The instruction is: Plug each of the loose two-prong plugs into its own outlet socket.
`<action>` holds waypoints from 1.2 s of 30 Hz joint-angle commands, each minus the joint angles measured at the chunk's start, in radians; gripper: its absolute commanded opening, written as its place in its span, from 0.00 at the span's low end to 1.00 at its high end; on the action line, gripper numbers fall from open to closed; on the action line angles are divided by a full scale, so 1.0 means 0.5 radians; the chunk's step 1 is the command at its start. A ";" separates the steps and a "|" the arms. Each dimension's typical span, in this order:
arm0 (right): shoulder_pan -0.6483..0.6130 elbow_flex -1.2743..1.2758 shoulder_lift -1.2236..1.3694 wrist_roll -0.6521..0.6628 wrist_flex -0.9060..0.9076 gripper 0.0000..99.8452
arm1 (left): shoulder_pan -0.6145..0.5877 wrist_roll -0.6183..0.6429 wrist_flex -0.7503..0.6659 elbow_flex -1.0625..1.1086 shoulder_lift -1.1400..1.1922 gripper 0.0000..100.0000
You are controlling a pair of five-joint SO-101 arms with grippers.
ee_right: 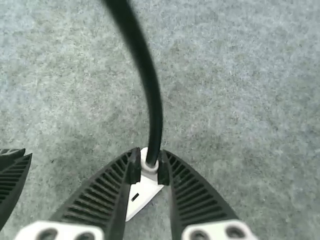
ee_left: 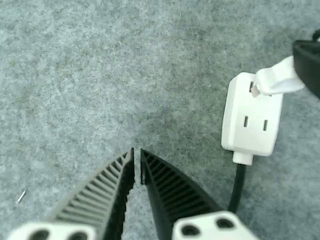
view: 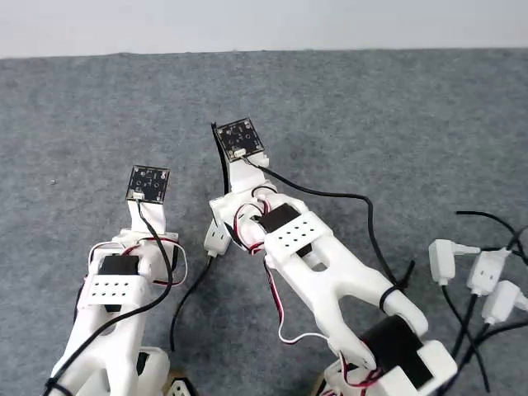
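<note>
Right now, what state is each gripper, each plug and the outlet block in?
left gripper: shut, holding nothing.
right gripper: shut on the held plug.
held plug: at the outlet block's end socket, prong metal showing, not fully seated.
outlet block: lying flat, one socket free.
three other plugs: plugged into their own outlet blocks.

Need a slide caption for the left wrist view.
Left claw shut over grey carpet beside a white outlet, while the right claw holds a plug at one of its sockets.
</note>
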 commanded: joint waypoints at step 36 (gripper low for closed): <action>0.097 0.009 -0.011 -0.273 0.023 0.01 | -0.025 0.021 0.003 -0.094 -0.034 0.02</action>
